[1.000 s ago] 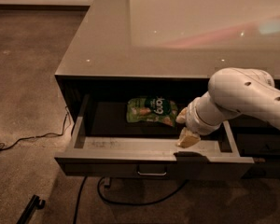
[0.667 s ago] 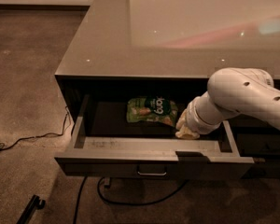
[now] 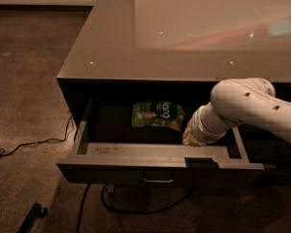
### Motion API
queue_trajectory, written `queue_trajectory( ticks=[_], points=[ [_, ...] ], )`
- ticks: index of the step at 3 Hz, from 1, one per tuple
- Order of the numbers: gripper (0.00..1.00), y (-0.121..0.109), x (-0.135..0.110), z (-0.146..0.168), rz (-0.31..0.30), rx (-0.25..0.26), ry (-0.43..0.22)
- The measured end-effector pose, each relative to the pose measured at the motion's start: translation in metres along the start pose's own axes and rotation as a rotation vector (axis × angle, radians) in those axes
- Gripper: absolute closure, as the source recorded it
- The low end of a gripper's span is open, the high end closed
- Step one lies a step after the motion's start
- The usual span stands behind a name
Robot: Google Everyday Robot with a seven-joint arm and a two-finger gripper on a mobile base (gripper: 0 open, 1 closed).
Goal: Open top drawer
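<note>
The top drawer (image 3: 150,155) stands pulled out from under the glossy counter, with its small metal loop handle (image 3: 157,180) at the centre of the dark front. A green snack bag (image 3: 156,114) lies inside toward the back. My white arm reaches in from the right, and the gripper (image 3: 193,135) is inside the drawer at its right side, just right of the bag and behind the front wall. Its tip is mostly hidden by the wrist.
The counter top (image 3: 184,33) is glossy and reflects light. Brown floor (image 3: 24,72) lies to the left. Black cables (image 3: 39,142) run over the floor on the left and loop under the drawer (image 3: 136,208). A dark object (image 3: 33,213) lies at the bottom left.
The gripper has closed and moved down a little behind the drawer's front wall. The drawer and the bag have not moved.
</note>
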State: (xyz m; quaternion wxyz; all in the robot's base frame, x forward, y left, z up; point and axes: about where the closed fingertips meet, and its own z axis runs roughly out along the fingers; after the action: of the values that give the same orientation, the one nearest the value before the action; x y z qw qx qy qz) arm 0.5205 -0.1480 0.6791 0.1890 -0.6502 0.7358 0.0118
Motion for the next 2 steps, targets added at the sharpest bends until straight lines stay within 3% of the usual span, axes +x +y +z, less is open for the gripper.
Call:
queue_trajectory(
  ticks=[2],
  points=[
    [1.00,-0.0026,0.0194,0.0180,-0.006,0.000,0.051]
  ],
)
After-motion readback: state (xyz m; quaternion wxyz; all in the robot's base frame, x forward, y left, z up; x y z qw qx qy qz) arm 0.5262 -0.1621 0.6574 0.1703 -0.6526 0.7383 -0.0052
